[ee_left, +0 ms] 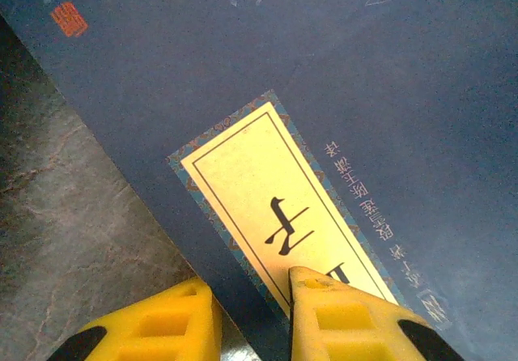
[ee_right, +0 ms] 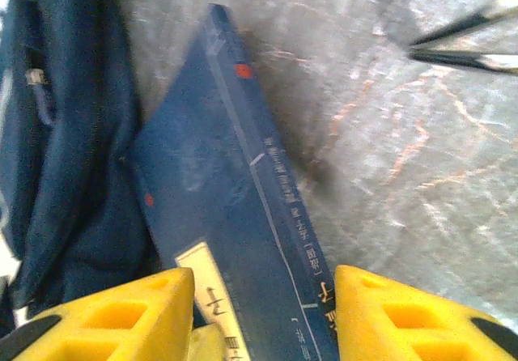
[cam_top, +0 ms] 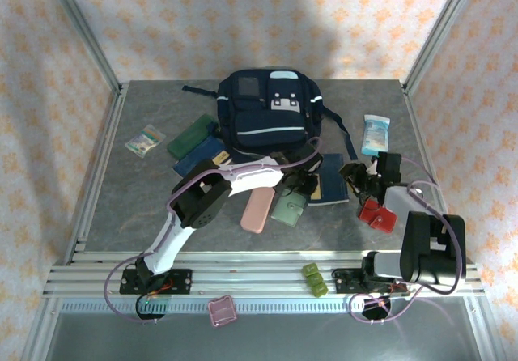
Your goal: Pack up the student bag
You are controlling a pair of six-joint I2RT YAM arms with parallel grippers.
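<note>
The student bag (cam_top: 271, 110), a big navy backpack, lies at the back centre of the table; its dark fabric (ee_right: 65, 134) fills the left of the right wrist view. A navy booklet (cam_top: 330, 189) with a yellow label (ee_left: 251, 191) lies just in front of it. My left gripper (cam_top: 301, 184) has its yellow jaws (ee_left: 249, 284) open over the booklet's edge, one finger on the label and the other at the table side. My right gripper (cam_top: 356, 175) stands open (ee_right: 265, 276) astride the same booklet (ee_right: 218, 191) near its spine.
A pink case (cam_top: 257, 210) and a grey-green wallet (cam_top: 289, 207) lie under the left arm. A red object (cam_top: 376, 214) is by the right arm, a tissue pack (cam_top: 375, 134) at the back right. A green booklet (cam_top: 192, 134) and a small packet (cam_top: 144, 140) lie left.
</note>
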